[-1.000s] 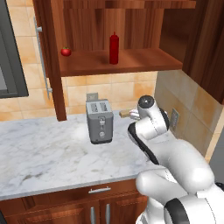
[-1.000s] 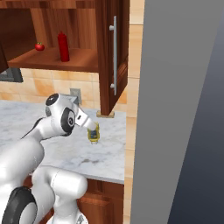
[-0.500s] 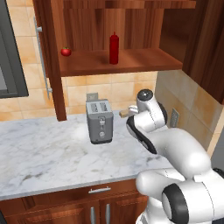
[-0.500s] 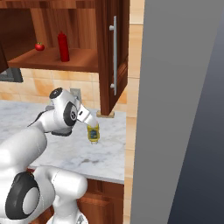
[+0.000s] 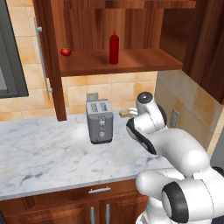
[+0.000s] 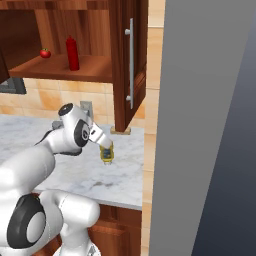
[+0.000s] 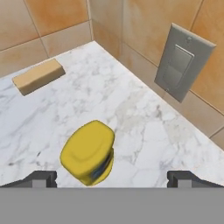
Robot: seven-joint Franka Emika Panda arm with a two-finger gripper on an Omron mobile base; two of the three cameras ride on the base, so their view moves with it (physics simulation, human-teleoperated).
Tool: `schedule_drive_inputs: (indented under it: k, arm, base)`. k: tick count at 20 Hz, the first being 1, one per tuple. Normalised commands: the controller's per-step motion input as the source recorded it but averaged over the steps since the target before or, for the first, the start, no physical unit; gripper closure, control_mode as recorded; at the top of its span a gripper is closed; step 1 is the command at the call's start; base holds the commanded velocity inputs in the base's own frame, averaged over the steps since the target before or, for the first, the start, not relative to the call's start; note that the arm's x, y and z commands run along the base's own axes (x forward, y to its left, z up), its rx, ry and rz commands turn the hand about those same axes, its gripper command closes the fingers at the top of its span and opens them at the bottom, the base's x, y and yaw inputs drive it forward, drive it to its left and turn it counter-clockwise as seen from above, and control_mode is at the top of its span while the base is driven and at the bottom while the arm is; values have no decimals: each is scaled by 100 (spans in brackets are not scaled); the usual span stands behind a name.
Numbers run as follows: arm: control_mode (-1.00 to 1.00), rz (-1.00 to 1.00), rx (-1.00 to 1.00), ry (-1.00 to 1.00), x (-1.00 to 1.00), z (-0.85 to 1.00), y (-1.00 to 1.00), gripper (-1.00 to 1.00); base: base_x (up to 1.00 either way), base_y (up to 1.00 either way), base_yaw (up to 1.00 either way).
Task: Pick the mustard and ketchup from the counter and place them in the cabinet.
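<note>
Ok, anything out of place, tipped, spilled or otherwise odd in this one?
Nothing stands out. The ketchup stands upright on the cabinet shelf beside a tomato. The mustard stands on the counter under the open gripper, with nothing spilled. The toaster sits square.

Base views flank the counter (image 5: 48, 153); hand view looks down close

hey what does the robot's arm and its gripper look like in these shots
The arm is glossy white, built of rounded bulging segments with dark grey to black rings and caps at the joints. No cables show. The gripper has two small dark grey, blocky finger tips, set wide apart.
</note>
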Motion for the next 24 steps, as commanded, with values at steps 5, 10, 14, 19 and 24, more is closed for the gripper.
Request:
schedule_drive_inputs:
  k: [5, 10, 14, 19, 24]
  arm:
    - [-100, 0, 2, 0, 4, -19, 0, -100]
    - [-100, -1, 2, 0, 17, -7, 0, -100]
    - [-100, -2, 1, 0, 19, -4, 0, -100]
    - [-100, -2, 2, 0, 17, -5, 0, -100]
    - [-100, -1, 2, 0, 7, -11, 0, -100]
  base:
    - [0, 0, 0]
    - [0, 0, 0]
    - [0, 0, 0]
    - [0, 0, 0]
    - [0, 0, 0]
